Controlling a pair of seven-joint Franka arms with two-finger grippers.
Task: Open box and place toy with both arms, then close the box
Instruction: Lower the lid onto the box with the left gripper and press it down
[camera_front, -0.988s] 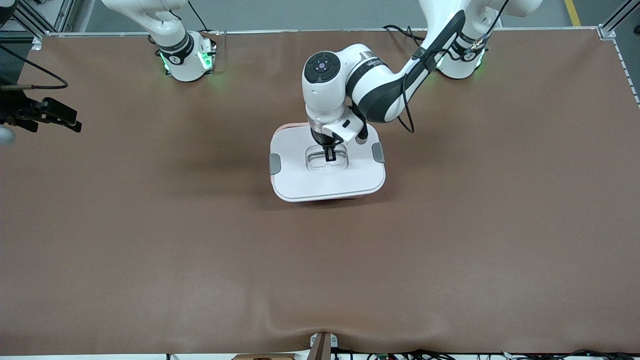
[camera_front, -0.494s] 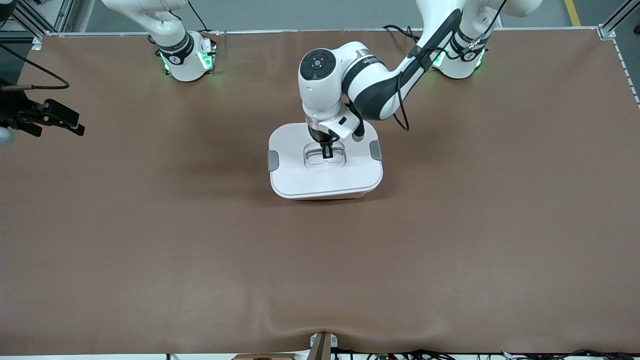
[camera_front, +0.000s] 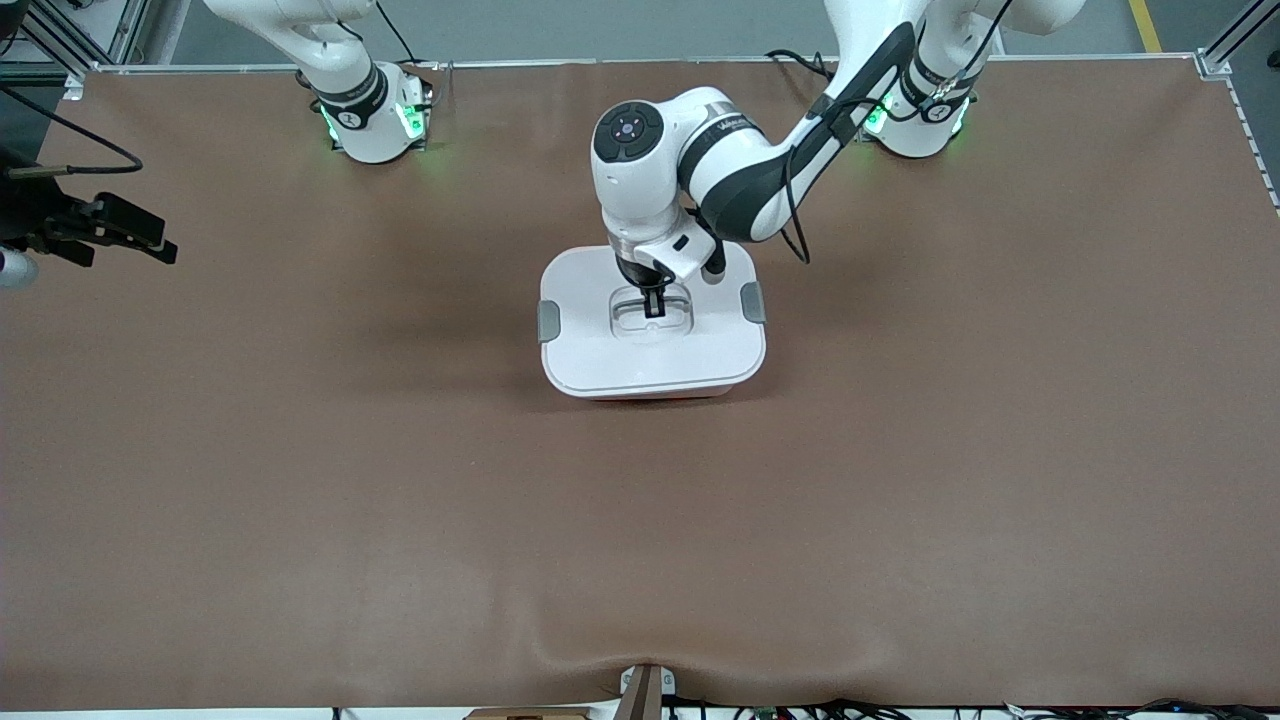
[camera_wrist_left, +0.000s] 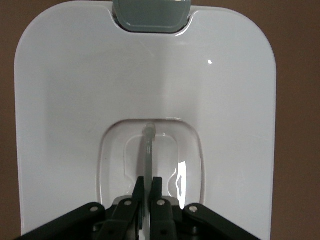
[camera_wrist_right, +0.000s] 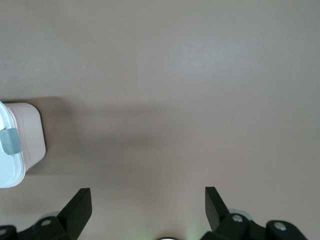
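The box (camera_front: 654, 325) sits lid-on near the middle of the brown table (camera_front: 900, 500), a grey clip (camera_front: 549, 320) at each end. The left gripper (camera_front: 655, 306) reaches down into the lid's recessed top, its jaws pinched tight on the thin handle (camera_wrist_left: 148, 150). Well apart at the right arm's end, the right gripper (camera_front: 140, 238) waits over bare table with jaws spread wide and nothing between them.

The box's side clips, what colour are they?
Grey clips on a white lid; clearest in the left wrist view.

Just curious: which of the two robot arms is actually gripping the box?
The left arm: its end effector is shut on the handle in the box's lid; the right end effector hangs open over bare table.
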